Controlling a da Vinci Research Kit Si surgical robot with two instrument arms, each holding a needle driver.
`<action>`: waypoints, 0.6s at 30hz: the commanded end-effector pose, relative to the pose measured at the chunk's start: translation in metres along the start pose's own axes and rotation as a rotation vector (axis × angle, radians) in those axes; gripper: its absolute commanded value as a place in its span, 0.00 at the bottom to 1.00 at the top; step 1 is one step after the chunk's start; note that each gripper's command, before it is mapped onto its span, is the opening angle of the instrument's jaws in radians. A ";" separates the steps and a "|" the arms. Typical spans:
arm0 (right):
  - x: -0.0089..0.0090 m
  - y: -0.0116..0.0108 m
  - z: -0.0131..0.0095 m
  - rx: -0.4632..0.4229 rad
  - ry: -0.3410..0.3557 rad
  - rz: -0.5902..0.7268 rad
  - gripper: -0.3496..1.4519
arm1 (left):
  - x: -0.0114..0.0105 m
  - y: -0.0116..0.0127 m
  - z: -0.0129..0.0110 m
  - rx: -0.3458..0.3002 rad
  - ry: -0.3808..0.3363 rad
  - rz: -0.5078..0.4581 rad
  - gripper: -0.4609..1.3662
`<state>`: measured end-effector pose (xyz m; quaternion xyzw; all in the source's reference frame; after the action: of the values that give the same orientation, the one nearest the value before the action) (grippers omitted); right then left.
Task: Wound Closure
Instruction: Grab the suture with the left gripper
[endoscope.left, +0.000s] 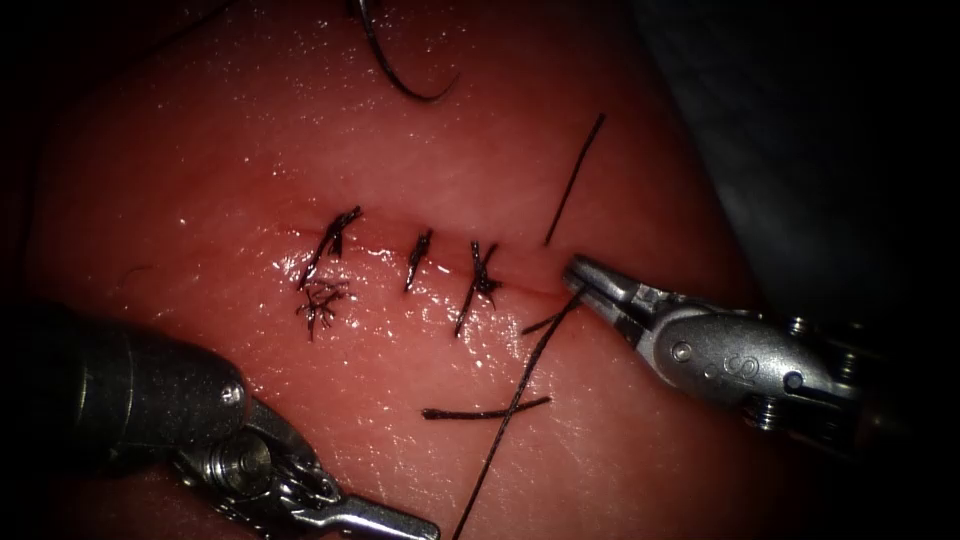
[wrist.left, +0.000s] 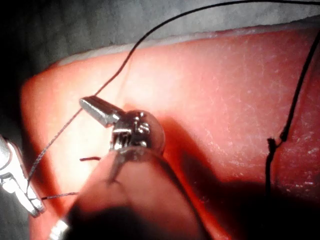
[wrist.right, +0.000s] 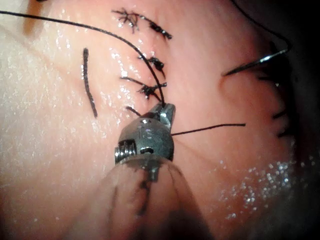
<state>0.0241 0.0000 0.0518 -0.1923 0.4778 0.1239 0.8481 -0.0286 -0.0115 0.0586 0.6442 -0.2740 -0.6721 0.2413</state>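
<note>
Nearest, the left tool lies low over the tissue, jaws together and holding nothing. Beyond it, the right tool grips the thread at the right end of the stitched cut. Farther back, the needle rests on the tissue.

Looks like a surgical training bench rather than an operating room. A slab of pink tissue is laid out on its own, with its cut edge seen against a grey backdrop in the left wrist view. A short cut is crossed by dark stitches, and loose cut ends of thread are scattered about. Everything is lit by one narrow light, with darkness around. Two small steel wristed tools, the left tool and the right tool, are seen reaching in.
</note>
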 end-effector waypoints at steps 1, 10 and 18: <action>0.0000 0.0001 0.0000 -0.004 0.000 -0.001 0.00 | 0.0000 0.0000 0.0000 -0.007 0.000 0.006 0.06; 0.0001 0.0001 0.0000 -0.003 0.000 -0.006 0.00 | -0.0001 0.0000 -0.0001 -0.009 0.000 0.053 0.16; 0.0001 0.0002 0.0000 -0.003 -0.001 -0.006 0.00 | -0.0013 0.0001 -0.0005 -0.007 -0.040 0.059 0.24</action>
<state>0.0241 0.0002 0.0517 -0.1932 0.4769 0.1212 0.8488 -0.0280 -0.0107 0.0596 0.6200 -0.2959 -0.6794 0.2577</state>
